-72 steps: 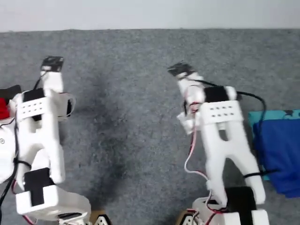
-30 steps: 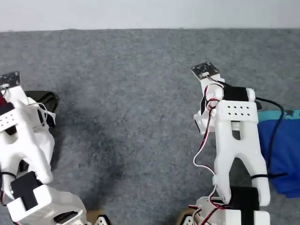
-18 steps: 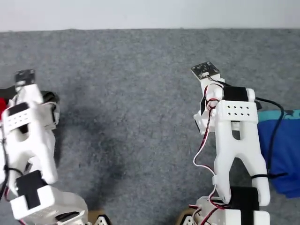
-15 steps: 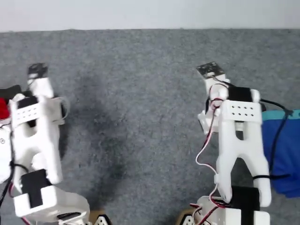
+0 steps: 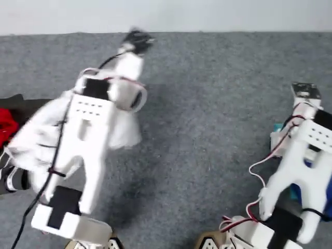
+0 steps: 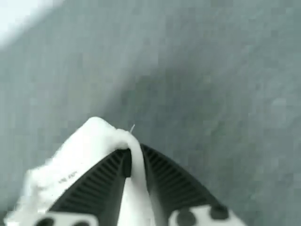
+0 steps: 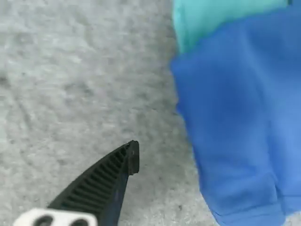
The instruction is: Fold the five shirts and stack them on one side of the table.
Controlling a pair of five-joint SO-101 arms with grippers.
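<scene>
The left gripper (image 6: 133,162) is clamped tight on a pinched ridge of the white shirt (image 5: 123,129), with only a thin fold of cloth between its ribbed jaws. In the high view the shirt hangs bunched under the left arm, over the left half of the grey table (image 5: 207,78). The red shirt (image 5: 6,124) and a black shirt (image 5: 21,101) lie at the left edge. The right gripper (image 7: 135,157) is open and holds nothing – it sits just beside the blue shirt (image 7: 235,117), which lies folded on the teal shirt (image 7: 211,19) at the right side.

The step in hand looks like bringing the white shirt to the open middle to spread it. The grip is on a narrow fold, so a slow carry suits best; a jerk could pull the cloth free. Lay the shirt down well apart from the stack – dragging it low so the hanging part flattens out rather than heaps. The right arm is best kept off the folded pair
</scene>
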